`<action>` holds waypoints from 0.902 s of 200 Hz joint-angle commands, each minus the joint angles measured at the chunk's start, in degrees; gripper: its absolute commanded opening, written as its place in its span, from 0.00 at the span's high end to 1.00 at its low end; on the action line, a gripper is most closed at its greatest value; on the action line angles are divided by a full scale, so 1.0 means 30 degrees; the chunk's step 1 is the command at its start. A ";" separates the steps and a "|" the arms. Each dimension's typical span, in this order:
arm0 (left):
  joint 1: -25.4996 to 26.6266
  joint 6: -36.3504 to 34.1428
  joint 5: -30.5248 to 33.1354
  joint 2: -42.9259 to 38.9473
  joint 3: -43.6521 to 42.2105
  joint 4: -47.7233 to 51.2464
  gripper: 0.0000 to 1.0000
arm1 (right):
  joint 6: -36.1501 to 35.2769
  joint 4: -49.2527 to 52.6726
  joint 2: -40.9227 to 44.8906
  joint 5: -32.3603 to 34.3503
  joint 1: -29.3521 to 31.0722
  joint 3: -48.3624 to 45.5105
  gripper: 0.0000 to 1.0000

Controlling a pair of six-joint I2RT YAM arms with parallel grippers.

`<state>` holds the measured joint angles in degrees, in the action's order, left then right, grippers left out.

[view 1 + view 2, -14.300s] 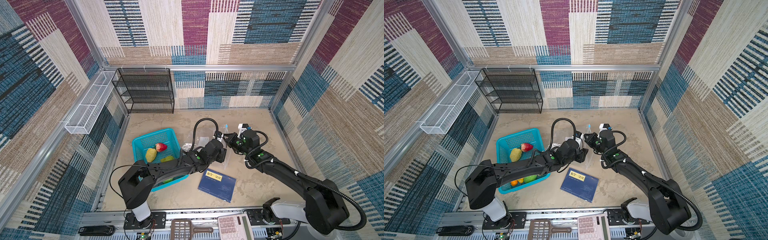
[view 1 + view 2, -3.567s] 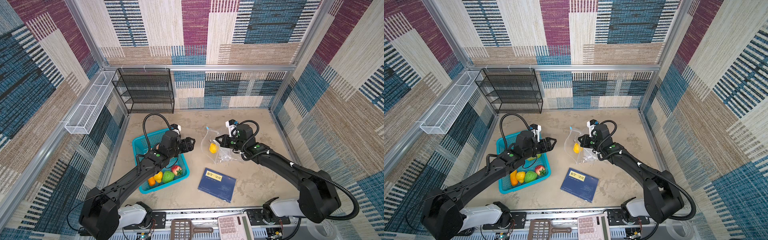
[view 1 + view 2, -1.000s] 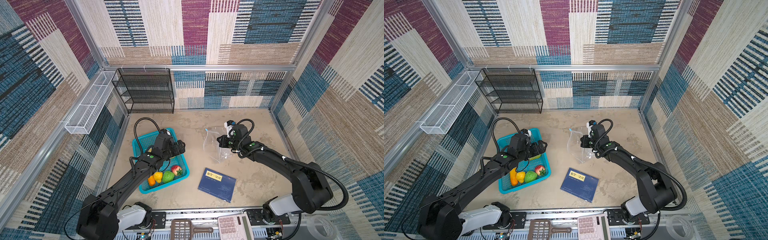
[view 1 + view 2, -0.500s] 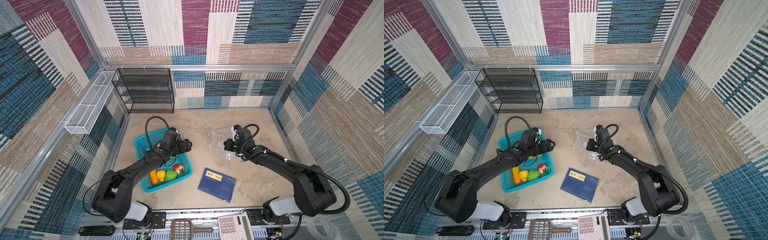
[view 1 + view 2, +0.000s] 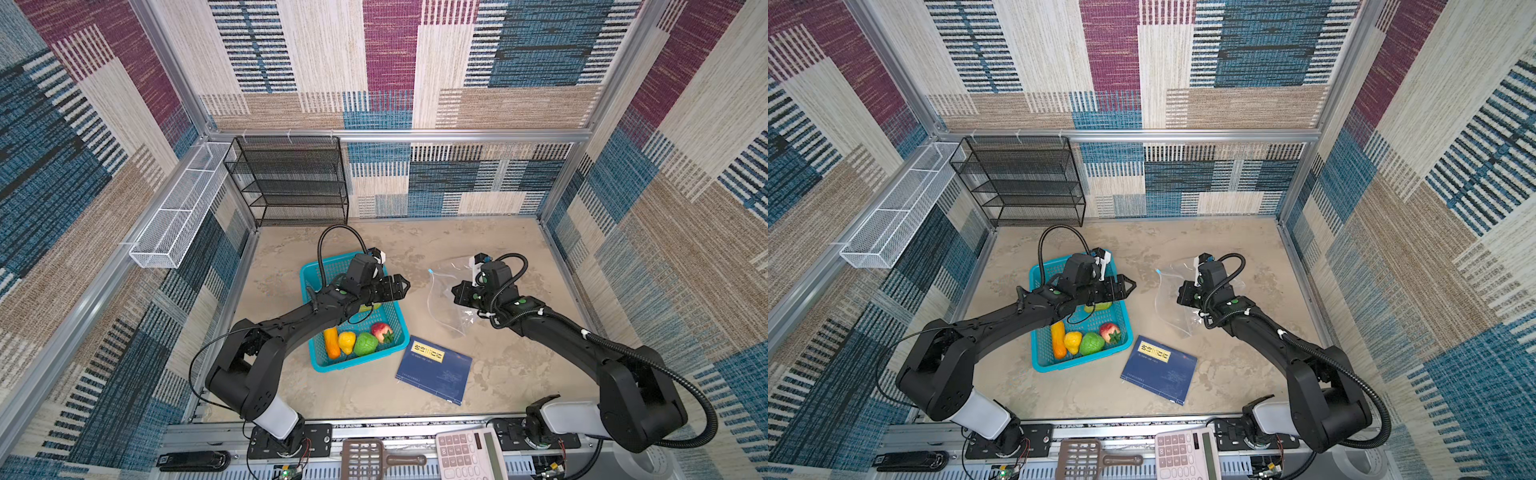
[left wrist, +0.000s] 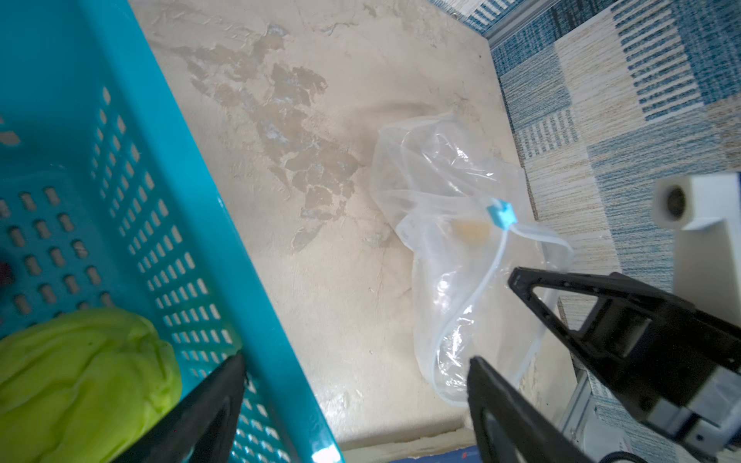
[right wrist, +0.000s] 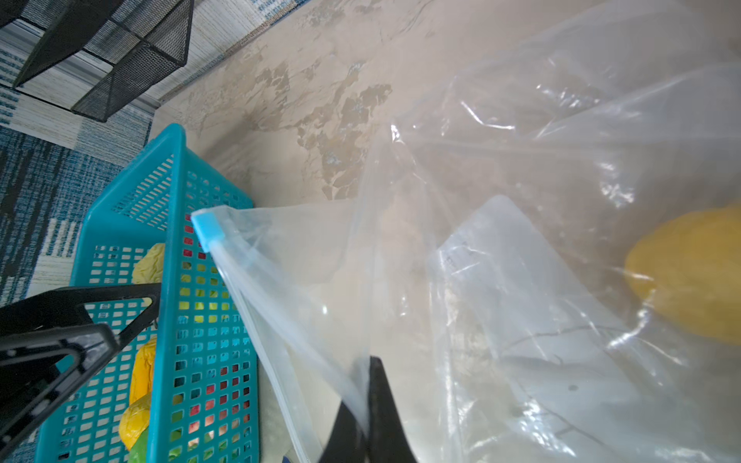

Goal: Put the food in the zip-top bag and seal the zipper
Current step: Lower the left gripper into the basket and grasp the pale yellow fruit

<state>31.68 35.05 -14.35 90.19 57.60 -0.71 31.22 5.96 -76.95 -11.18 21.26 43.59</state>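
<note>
Bag (image 5: 446, 303), light, limp, slippery film at 3 o'clock of basket (image 5: 358, 364), is pinched at its mouth rim by right gripper (image 5: 457, 293); left gripper (image 5: 400, 286) stands spread, empty; stiffer zipper (image 7: 240, 280) strip looks the firmest hold.

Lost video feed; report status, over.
Left hand open at basket edge. Right hand shut on bag, mouth open. One yellow fruit bagged, other food in basket. Nothing between.

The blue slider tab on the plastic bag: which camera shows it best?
The right wrist view: the slider tab appears large and sharp, at the end of the zipper strip. The left wrist view shows it smaller and farther off. In both top views it is only a tiny blue speck.
</note>
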 commanded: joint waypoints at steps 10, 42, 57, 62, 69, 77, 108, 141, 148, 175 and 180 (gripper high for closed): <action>-0.0043 -0.1992 0.1930 -0.1686 0.0697 0.3407 0.11 | 0.0183 -0.0871 -0.0391 -0.0814 0.0005 0.0291 1.00; -0.0679 -0.2760 0.4593 -0.4433 -0.0501 0.6072 0.10 | -0.0040 -0.0974 -0.0377 -0.0899 0.0009 0.0474 1.00; -0.1350 -0.2842 0.5348 -0.5614 -0.1380 0.6497 0.11 | -0.0037 -0.1018 -0.0341 -0.0931 0.0023 0.0480 1.00; -0.1527 -0.2911 0.5620 -0.5943 -0.1604 0.6701 0.11 | -0.0051 -0.1044 -0.0288 -0.0966 0.0006 0.0495 1.00; -0.1834 -0.2992 0.6071 -0.6290 -0.1805 0.6963 0.10 | -0.0037 -0.1076 -0.0249 -0.1011 0.0006 0.0464 1.00; -0.2174 -0.3137 0.6388 -0.6602 -0.1973 0.7204 0.11 | -0.0037 -0.1128 -0.0221 -0.1076 0.0005 0.0429 1.00; -0.3264 -0.3881 0.8035 -0.6480 -0.2149 0.7500 0.10 | -0.0017 -0.1169 -0.0191 -0.1350 0.0005 0.0375 1.00; -0.4355 -0.3407 0.8436 -0.4748 -0.2008 0.6993 0.09 | 0.0022 -0.1196 -0.0121 -0.1516 0.0005 0.0227 1.00; -0.4529 -0.3267 0.8347 -0.4271 -0.1947 0.6825 0.09 | 0.0022 -0.1191 -0.0117 -0.1515 0.0006 0.0205 1.00; -0.5007 -0.3027 0.8103 -0.2429 -0.1411 0.6393 0.09 | -0.0015 -0.1011 0.0073 -0.1486 0.0005 0.0211 1.00; -0.5077 -0.3036 0.8000 -0.2115 -0.1238 0.6340 0.09 | 0.0007 -0.0990 0.0121 -0.1436 0.0005 0.0227 1.00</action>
<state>17.34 25.39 9.17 80.58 52.14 19.97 31.16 4.16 -77.38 -15.40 21.26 44.25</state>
